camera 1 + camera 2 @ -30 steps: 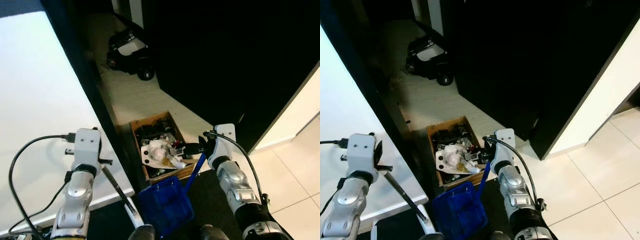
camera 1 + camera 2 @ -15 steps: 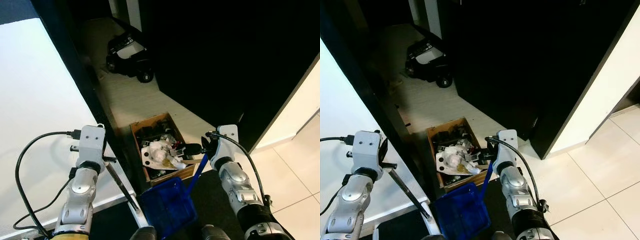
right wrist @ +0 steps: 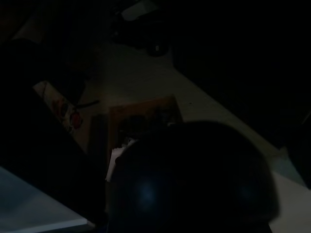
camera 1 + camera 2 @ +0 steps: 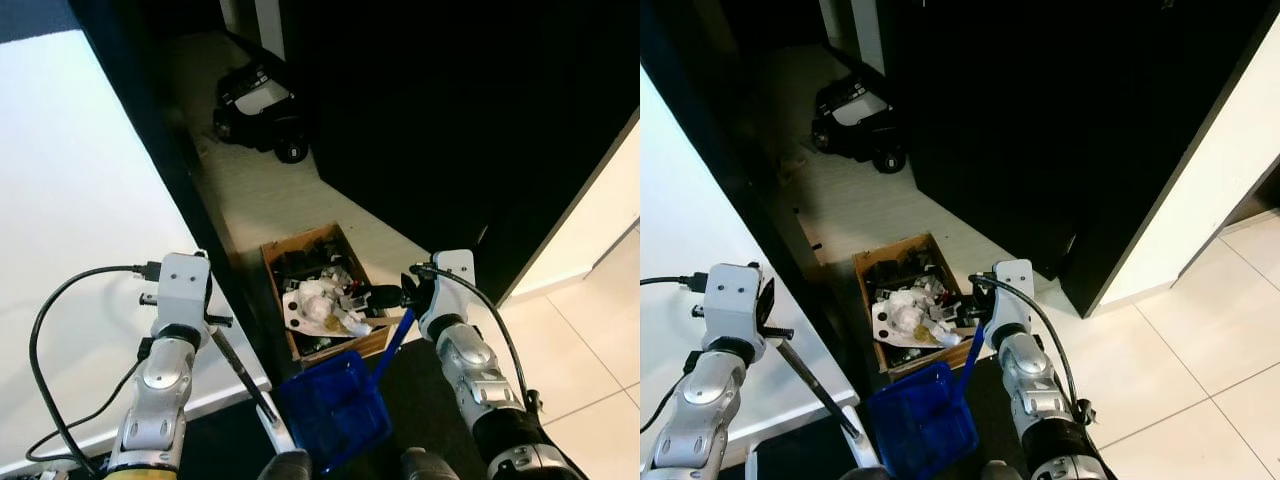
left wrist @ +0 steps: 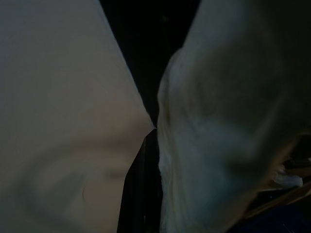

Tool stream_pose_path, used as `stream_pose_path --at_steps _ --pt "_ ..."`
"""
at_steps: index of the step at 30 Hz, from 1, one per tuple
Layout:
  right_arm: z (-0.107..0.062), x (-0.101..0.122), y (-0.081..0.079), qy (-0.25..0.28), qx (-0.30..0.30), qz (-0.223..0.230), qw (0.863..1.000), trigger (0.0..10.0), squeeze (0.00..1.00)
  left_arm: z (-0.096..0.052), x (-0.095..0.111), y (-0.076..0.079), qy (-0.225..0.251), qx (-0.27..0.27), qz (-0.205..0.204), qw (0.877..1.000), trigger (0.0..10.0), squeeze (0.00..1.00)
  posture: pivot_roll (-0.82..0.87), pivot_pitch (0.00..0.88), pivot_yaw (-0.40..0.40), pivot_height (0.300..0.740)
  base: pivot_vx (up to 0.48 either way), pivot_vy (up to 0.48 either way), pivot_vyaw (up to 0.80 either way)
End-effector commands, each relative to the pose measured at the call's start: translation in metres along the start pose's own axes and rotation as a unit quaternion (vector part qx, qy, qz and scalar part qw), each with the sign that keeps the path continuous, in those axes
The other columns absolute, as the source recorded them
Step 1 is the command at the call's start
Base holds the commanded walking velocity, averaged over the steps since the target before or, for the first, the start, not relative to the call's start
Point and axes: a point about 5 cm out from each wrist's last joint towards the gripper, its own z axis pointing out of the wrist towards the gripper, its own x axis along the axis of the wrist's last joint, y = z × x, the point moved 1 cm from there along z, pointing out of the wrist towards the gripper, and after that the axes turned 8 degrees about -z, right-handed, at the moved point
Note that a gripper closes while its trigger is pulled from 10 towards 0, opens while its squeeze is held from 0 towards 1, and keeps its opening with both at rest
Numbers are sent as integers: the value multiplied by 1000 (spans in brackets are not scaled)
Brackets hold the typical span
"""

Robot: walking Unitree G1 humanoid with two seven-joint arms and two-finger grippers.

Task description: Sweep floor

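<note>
Blue plastic comes first: your dustpan (image 4: 335, 408) hangs just on the near side of the wooden box (image 4: 322, 289), its blue handle (image 4: 395, 340) rising to your right gripper (image 4: 392, 296), whose fingers are clamped on the handle's black top end above the box's right near corner. Left of the box, across the dark door frame (image 4: 185, 190), your left gripper (image 4: 212, 322) holds a thin dark broom stick (image 4: 240, 378) slanting down toward the dustpan; you cannot tell how its fingers sit. The box is full of crumpled rubbish (image 4: 322, 300). Well beyond it a black toy car (image 4: 257, 108) stands on the pale floor (image 4: 270, 195).
</note>
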Motion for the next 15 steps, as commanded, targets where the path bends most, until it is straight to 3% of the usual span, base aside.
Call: stream_pose_path --at_steps 1,15 --pt "2 4 -2 12 3 2 1000 10000 0 -1 2 2 9 -2 -1 1000 10000 0 163 7 33 740 -379 0 0" --pt "2 3 -3 10 5 3 1000 10000 0 -1 2 0 9 1 0 1000 10000 0 164 9 35 740 -373 0 0"
